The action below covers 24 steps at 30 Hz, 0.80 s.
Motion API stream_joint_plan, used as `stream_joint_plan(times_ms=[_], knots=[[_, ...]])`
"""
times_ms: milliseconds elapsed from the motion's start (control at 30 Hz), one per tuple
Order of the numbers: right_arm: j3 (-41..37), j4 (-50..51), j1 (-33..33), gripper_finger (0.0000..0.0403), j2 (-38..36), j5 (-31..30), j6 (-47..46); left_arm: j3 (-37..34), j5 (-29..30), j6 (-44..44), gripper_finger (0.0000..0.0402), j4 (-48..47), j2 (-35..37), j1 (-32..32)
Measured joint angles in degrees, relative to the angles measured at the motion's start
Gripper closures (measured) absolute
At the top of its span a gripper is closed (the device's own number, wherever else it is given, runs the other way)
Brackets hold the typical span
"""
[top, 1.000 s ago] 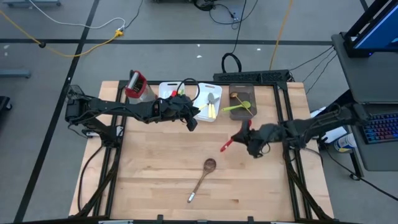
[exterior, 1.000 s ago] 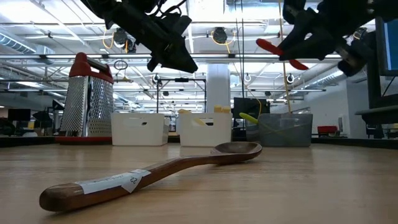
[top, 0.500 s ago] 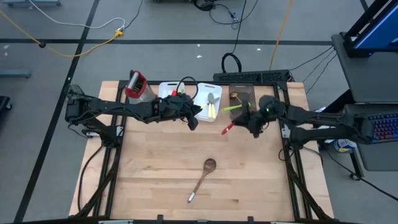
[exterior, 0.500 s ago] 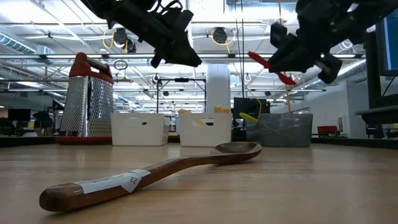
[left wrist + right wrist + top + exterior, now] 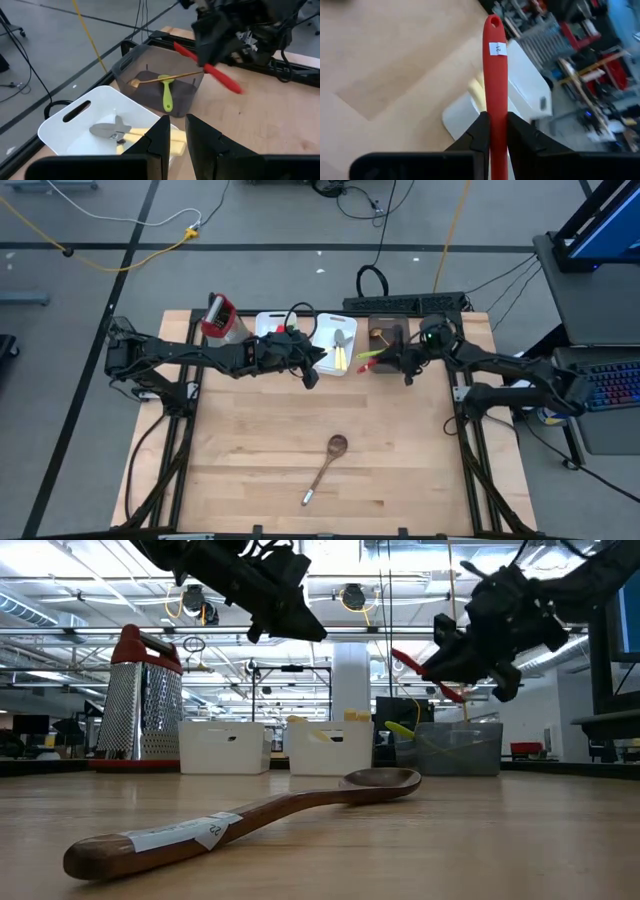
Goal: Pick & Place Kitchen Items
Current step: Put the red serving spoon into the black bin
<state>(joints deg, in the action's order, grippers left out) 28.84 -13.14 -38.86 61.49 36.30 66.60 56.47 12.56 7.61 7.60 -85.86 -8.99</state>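
Note:
My right gripper (image 5: pixel 402 364) is shut on a red spoon (image 5: pixel 424 674), up in the air at the near edge of the grey bin (image 5: pixel 391 332). The bin holds a green spatula (image 5: pixel 166 94) and a gold ladle (image 5: pixel 165 78). My left gripper (image 5: pixel 311 372) is part open and empty, in the air beside the white bin (image 5: pixel 336 362) that holds cream-handled knives (image 5: pixel 150 134). A brown wooden spoon (image 5: pixel 324 467) lies flat on the table in the near middle. My right gripper pinches the red spoon's handle (image 5: pixel 495 122) between its two fingers. The handle runs along the fingers, and its free end with the hole and a white label (image 5: pixel 496 35) sticks out past the fingertips. The spoon is lifted clear and slants in the low view; its bowl is hidden.
A second white bin (image 5: pixel 268 327) and a steel grater with a red handle (image 5: pixel 219 318) stand at the far left. The three bins line the far edge. Bare wood lies around the wooden spoon (image 5: pixel 250 815).
My right gripper has carried the red spoon toward the table's far edge, from over the open table to the grey bin's near edge, still shut on it. The spoon has turned so that its handle points toward the table's left.

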Motion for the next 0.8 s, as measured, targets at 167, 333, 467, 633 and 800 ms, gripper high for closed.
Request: stream_joint_plan(times_ms=[167, 333, 467, 633, 800], knots=[[-2.45, -7.0, -4.8, 0.0368, 4.79, 4.04, -1.72, 0.0, 0.0, -1.59, 0.0339, 0.0, 0.0, 0.0], [-3.31, -10.03, -8.35, 0.0366, 10.13, 7.26, -4.56, 0.0, 0.01, -3.66, 0.0339, 0.0, 0.0, 0.0], [-3.35, -10.38, -10.03, 0.0363, 13.12, 7.2, -4.59, 0.0, 0.0, -4.34, 0.0339, 0.0, -0.02, 0.0], [-3.35, -13.6, -11.7, 0.0355, 15.37, 7.04, -5.14, 0.0, 0.0, -4.41, 0.0339, 0.0, 0.0, 0.0], [-3.35, -15.29, -12.19, 0.0345, 15.96, 2.39, -7.41, 0.0, 0.01, -4.41, 0.0339, -0.02, 0.0, 0.02]])
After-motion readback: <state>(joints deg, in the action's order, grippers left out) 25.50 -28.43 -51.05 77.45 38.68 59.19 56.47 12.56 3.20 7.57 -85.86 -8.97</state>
